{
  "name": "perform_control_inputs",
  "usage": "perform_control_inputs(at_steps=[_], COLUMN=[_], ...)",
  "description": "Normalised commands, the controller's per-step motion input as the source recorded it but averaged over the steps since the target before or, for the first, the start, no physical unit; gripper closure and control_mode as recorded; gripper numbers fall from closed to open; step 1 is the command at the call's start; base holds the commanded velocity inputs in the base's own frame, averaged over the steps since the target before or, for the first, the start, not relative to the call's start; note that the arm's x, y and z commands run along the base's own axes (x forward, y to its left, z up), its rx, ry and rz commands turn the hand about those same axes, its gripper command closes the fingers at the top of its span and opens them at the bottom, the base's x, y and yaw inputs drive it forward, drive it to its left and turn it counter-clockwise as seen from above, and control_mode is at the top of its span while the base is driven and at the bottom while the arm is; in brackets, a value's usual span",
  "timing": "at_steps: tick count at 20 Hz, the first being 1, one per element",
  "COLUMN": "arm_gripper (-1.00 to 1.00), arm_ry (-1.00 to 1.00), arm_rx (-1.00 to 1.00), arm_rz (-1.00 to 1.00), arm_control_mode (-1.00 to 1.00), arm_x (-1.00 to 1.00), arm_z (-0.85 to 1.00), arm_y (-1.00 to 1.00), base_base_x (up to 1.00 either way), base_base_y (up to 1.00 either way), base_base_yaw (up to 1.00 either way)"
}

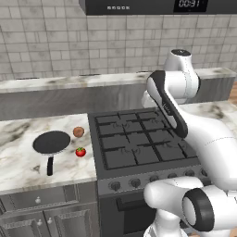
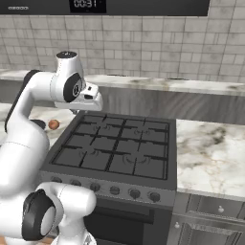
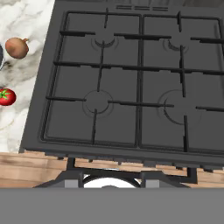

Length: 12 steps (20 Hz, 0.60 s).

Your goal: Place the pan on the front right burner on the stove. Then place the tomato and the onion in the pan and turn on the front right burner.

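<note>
Left base view: pan [image 1: 51,142] sat on the bench left of the stove [image 1: 139,139], tomato [image 1: 80,152] and onion [image 1: 78,132] between them, all awaiting pickup.

Right base view: onion beside the stove's left edge.

Hand view: camera over the bare cooktop, probably surveying; jaws' state unreadable.

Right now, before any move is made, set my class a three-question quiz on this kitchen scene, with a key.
1. True or false: the pan is on the stove.
2. Which lies nearer the back wall: A) the onion or B) the tomato?
3. Fill in: the pan, onion and tomato all rest on the ______ to the left of the stove.

Key: 1 false, the pan sits on the counter. 2 A. 3 counter.
</note>
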Motion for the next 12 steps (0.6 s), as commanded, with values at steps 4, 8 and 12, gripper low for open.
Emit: perform_control_inputs(at_steps=[4, 8, 12], arm_gripper=[-1.0, -1.0, -1.0], arm_ry=[0.0, 0.0, 0.06], arm_rx=[0.0, 0.0, 0.0], arm_rz=[0.0, 0.0, 0.0], arm_control_mode=[-1.0, -1.0, -1.0], arm_x=[0.0, 0.0, 0.0], arm_z=[-0.05, -0.15, -0.11], arm_y=[0.36, 0.53, 0.47], base_base_x=[0.0, 0.0, 0.0], base_base_y=[0.0, 0.0, 0.0], base_base_yaw=[0.0, 0.0, 0.0])
